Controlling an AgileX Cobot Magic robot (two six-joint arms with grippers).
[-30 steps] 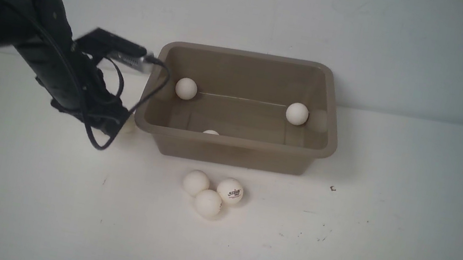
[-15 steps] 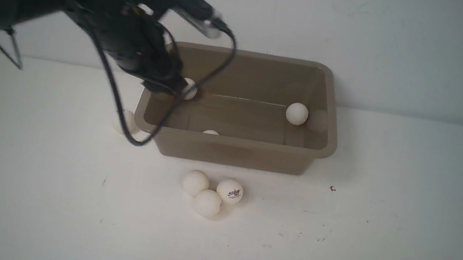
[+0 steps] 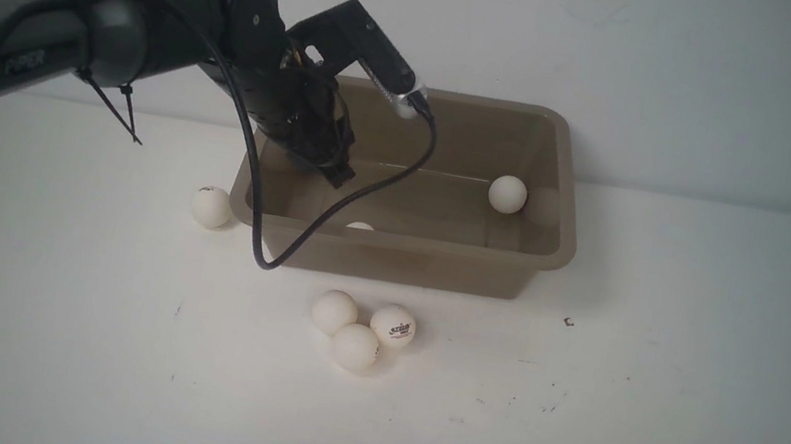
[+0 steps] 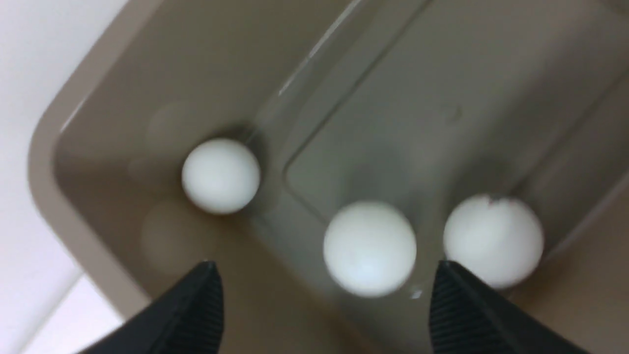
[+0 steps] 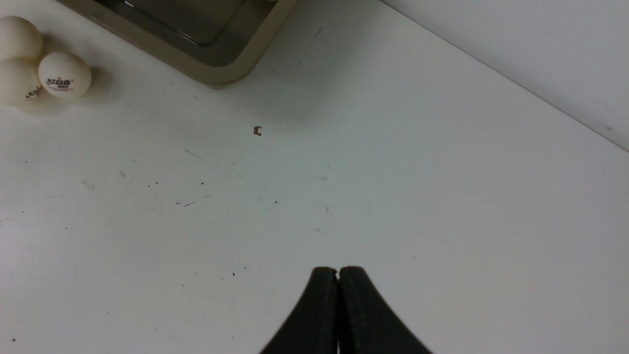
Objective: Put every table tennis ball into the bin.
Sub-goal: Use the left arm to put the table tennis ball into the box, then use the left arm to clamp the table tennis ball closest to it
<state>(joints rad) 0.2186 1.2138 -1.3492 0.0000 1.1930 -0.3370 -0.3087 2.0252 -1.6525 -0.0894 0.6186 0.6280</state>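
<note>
Since a second ago the left arm (image 3: 111, 34) has swung across from beside the bin (image 3: 560, 235) and now hangs over the bin's left end; the balls outside have not shifted. From the front we see the left gripper (image 3: 336, 172) pointing down into that end, a far ball (image 3: 508, 194) in the bin's far right corner and a near ball (image 3: 360, 226) peeking above its near wall. A lone ball (image 3: 212, 207) rests on the tabletop just outside the bin's near left corner; a cluster of three balls (image 3: 358, 333) sits before the near wall. At the left wrist we find the jaws spread wide and empty, a blurred ball (image 4: 369, 248) below between them, a corner ball (image 4: 221, 175) and a third ball (image 4: 494, 239) either side, all inside the bin. At the right wrist the right gripper (image 5: 338, 275) is pressed shut on nothing above the tabletop. We judge the lone ball next: it lies leftward and nearer us from the left gripper, and the left arm is far closer.
</note>
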